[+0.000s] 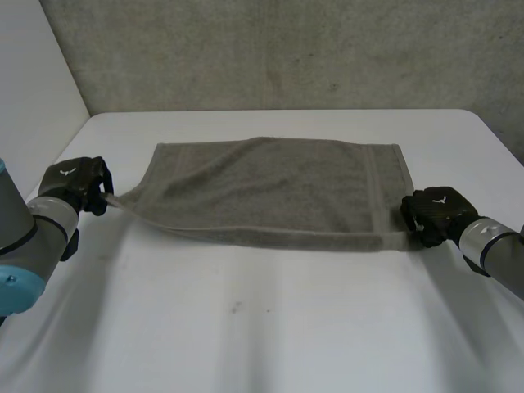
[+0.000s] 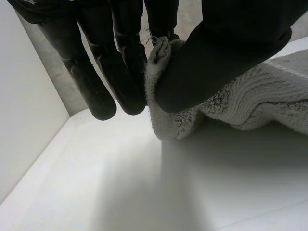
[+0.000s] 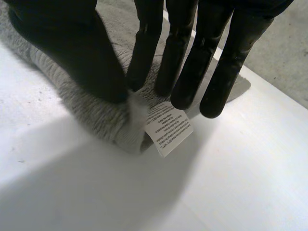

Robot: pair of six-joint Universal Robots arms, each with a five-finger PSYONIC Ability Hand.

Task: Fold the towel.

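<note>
Grey towel (image 1: 278,190) lies spread on the white counter (image 1: 270,327). The left hand (image 1: 75,182) pinches its near left corner, and the right hand (image 1: 434,213) pinches its near right corner by the label (image 3: 169,127).

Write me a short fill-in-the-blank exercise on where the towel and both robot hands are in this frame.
1. The grey towel lies on a ____ table.
2. The left robot hand and the right robot hand each pinch a near ____ of the towel.
3. The white label sticks out at the ____ robot hand's corner.
Missing words: white; corner; right.
</note>
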